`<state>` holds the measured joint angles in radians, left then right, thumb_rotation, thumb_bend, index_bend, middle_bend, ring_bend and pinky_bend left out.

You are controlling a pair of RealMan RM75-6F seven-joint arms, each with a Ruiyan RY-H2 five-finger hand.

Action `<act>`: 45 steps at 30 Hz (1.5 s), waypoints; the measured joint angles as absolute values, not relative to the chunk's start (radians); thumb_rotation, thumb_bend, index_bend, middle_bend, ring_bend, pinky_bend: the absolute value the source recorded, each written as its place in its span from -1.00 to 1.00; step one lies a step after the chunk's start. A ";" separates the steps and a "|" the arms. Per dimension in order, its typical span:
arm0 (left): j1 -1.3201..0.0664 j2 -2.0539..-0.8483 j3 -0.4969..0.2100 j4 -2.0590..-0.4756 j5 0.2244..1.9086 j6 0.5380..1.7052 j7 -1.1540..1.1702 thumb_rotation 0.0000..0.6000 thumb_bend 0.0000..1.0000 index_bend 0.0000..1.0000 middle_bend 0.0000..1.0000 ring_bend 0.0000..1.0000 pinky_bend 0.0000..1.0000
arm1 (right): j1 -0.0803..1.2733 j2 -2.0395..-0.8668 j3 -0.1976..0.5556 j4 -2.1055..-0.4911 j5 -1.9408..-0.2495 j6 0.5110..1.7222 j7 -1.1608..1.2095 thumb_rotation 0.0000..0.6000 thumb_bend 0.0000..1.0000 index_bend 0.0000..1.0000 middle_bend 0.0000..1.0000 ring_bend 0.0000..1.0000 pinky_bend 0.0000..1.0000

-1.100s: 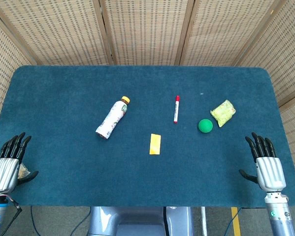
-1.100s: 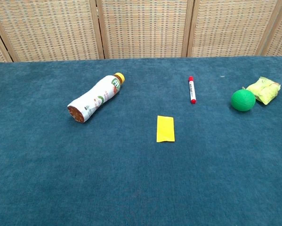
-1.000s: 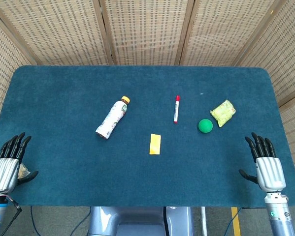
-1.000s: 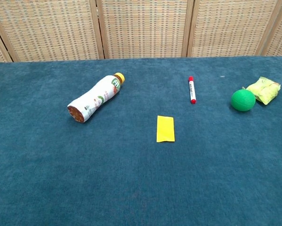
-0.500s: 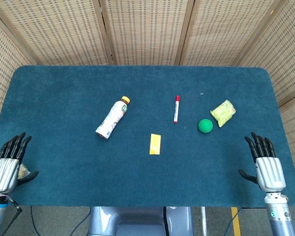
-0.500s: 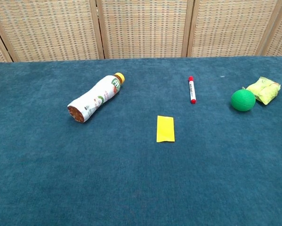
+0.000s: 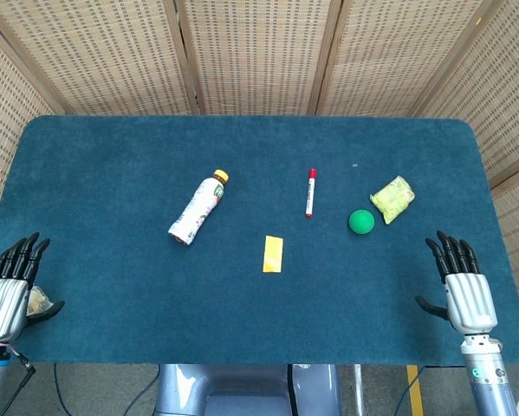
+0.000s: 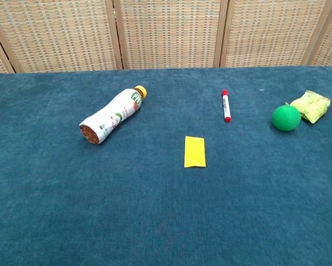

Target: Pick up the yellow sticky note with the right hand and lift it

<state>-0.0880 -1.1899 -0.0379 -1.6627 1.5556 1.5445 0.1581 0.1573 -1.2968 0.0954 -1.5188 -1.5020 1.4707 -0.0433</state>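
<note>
The yellow sticky note lies flat near the middle of the blue table, untouched. My right hand hovers at the table's front right corner, fingers stretched out and apart, holding nothing, far to the right of the note. My left hand sits at the front left corner, fingers also spread and empty. Neither hand shows in the chest view.
A bottle lies on its side left of the note. Behind the note rests a red marker. A green ball and a yellow-green packet sit to the right.
My right hand has shifted slightly left and forward. My left hand has barely moved. The objects on the table have not moved.
</note>
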 measured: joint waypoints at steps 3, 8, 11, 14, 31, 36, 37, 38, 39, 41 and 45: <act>-0.088 -1.187 -0.039 -1.665 1.555 1.545 0.155 1.00 -0.80 -1.00 -1.00 -1.00 -0.84 | 0.186 -1.302 0.111 -1.527 -1.486 1.425 -0.043 1.00 -0.54 -0.84 -1.00 -1.00 -1.00; -0.089 -1.186 -0.044 -1.665 1.547 1.543 0.148 1.00 -0.80 -1.00 -1.00 -1.00 -0.84 | 0.263 -1.338 0.151 -1.544 -1.462 1.353 -0.079 1.00 -0.54 -0.84 -1.00 -1.00 -1.00; -0.091 -1.185 -0.046 -1.664 1.542 1.538 0.143 1.00 -0.80 -1.00 -1.00 -1.00 -0.84 | 0.299 -1.374 0.170 -1.566 -1.444 1.312 -0.115 1.00 -0.54 -0.83 -1.00 -1.00 -1.00; -0.091 -1.183 -0.046 -1.664 1.542 1.537 0.137 1.00 -0.81 -1.00 -1.00 -1.00 -0.84 | 0.348 -1.422 0.190 -1.594 -1.414 1.263 -0.153 1.00 -0.54 -0.83 -1.00 -1.00 -1.00; -0.091 -1.164 -0.055 -1.665 1.524 1.531 0.086 1.00 -0.80 -1.00 -1.00 -1.00 -0.84 | 0.510 -1.715 0.252 -1.587 -1.239 1.158 -0.356 1.00 -0.54 -0.82 -1.00 -1.00 -1.00; -0.092 -1.157 -0.061 -1.664 1.513 1.529 0.066 1.00 -0.80 -1.00 -1.00 -1.00 -0.84 | 0.547 -1.803 0.261 -1.510 -1.212 1.150 -0.379 1.00 -0.54 -0.82 -1.00 -1.00 -1.00; -0.092 -1.156 -0.062 -1.663 1.511 1.528 0.062 1.00 -0.80 -1.00 -1.00 -1.00 -0.84 | 0.555 -1.823 0.262 -1.486 -1.208 1.148 -0.382 1.00 -0.54 -0.82 -1.00 -1.00 -1.00; -0.092 -1.155 -0.062 -1.663 1.509 1.527 0.059 1.00 -0.80 -1.00 -1.00 -1.00 -0.84 | 0.561 -1.837 0.263 -1.468 -1.207 1.148 -0.385 1.00 -0.54 -0.82 -1.00 -1.00 -1.00; -0.092 -1.154 -0.063 -1.663 1.507 1.526 0.057 1.00 -0.80 -1.00 -1.00 -1.00 -0.84 | 0.568 -1.855 0.263 -1.442 -1.205 1.148 -0.389 1.00 -0.54 -0.82 -1.00 -1.00 -1.00; -0.093 -1.153 -0.063 -1.663 1.505 1.523 0.053 1.00 -0.80 -1.00 -1.00 -1.00 -0.84 | 0.579 -1.882 0.263 -1.400 -1.204 1.147 -0.395 1.00 -0.54 -0.82 -1.00 -1.00 -1.00; -0.096 -1.153 -0.065 -1.660 1.499 1.515 0.052 1.00 -0.80 -1.00 -1.00 -1.00 -0.84 | 0.604 -1.938 0.265 -1.314 -1.197 1.140 -0.400 1.00 -0.54 -0.82 -1.00 -1.00 -1.00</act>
